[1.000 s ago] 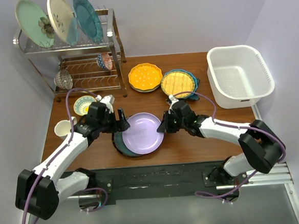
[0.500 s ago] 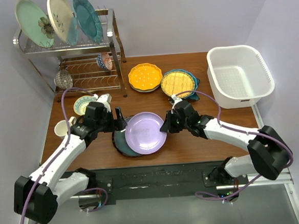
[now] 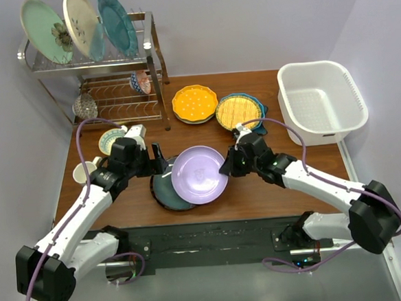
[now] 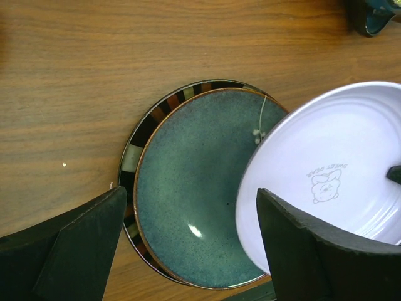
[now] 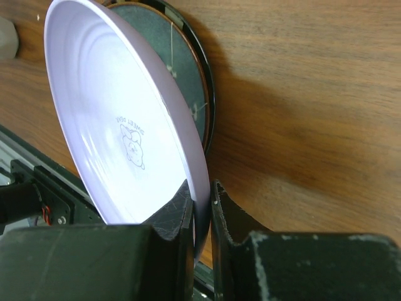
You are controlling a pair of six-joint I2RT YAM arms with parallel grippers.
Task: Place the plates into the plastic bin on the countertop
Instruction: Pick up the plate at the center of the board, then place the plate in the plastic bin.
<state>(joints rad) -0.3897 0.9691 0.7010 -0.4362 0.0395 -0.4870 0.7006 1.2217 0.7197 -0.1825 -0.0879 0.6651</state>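
Note:
My right gripper (image 3: 225,169) is shut on the right rim of the lilac plate (image 3: 199,175), which tilts up off the table. In the right wrist view the fingers (image 5: 200,194) pinch that plate's (image 5: 119,125) edge. Half under it lies the dark-rimmed plate (image 3: 163,189) with a grey-green centre (image 4: 194,188). My left gripper (image 3: 158,160) hovers open over that plate's left side, holding nothing (image 4: 188,219). The yellow scalloped plate (image 3: 194,103) and the yellow gridded plate (image 3: 238,111) lie at the back. The white plastic bin (image 3: 317,66) stands at the far right, with nothing in it.
A chrome two-tier rack (image 3: 146,58) at the back left holds three upright plates and two small patterned bowls (image 3: 138,81). A small patterned dish (image 3: 110,139) and a cream cup (image 3: 84,172) sit by the left arm.
The right gripper has carried the lilac plate to the right and a little back, uncovering more of the dark-rimmed plate. The left gripper has pulled slightly away from the lilac plate.

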